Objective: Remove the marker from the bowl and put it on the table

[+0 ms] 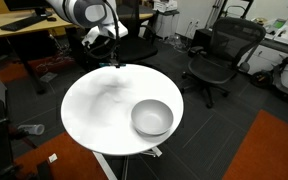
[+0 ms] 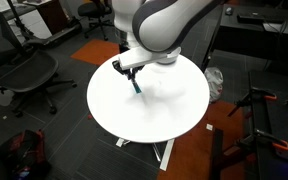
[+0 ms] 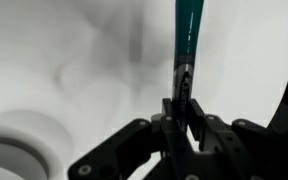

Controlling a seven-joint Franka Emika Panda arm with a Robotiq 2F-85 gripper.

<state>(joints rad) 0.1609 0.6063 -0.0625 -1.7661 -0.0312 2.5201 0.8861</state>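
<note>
The bowl (image 1: 152,118) stands on the table (image 1: 89,112), in its near right part. The gripper (image 1: 115,58) hangs over the far left edge of the same table, well apart from the bowl. The marker (image 3: 187,35) sits outside the bowl, clamped at one end between the gripper's fingers. Its free end extends sideways from the fingertips, above the tabletop. An office chair (image 1: 220,55) stands behind the table, far right. A desk (image 1: 24,25) stands far left.
</note>
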